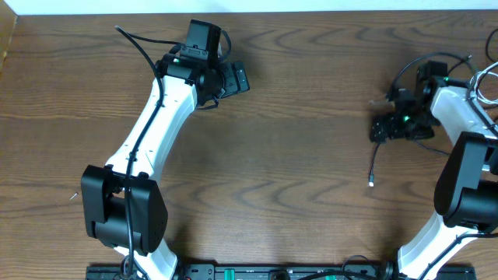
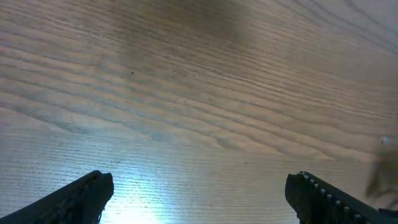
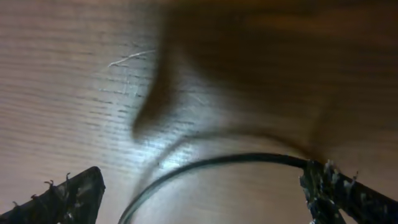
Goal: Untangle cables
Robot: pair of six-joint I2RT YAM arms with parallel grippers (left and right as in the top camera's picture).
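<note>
Two grippers were seen with jaws spread wide: nothing was held by the left gripper (image 1: 237, 78), at the table's (image 1: 296, 194) 11 o'clock, and nothing was clamped by the right gripper (image 1: 376, 131), at 3 o'clock. One thin black cable (image 1: 373, 165) was laid across the right gap, touching one finger (image 3: 323, 180), and was trailed toward 6 o'clock to its pale plug (image 1: 371, 184). A white cable (image 1: 484, 76) was bunched with other cords at 2 o'clock.

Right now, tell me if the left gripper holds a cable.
No: the left wrist view shows the left gripper open over the bare table, with nothing in it.
</note>
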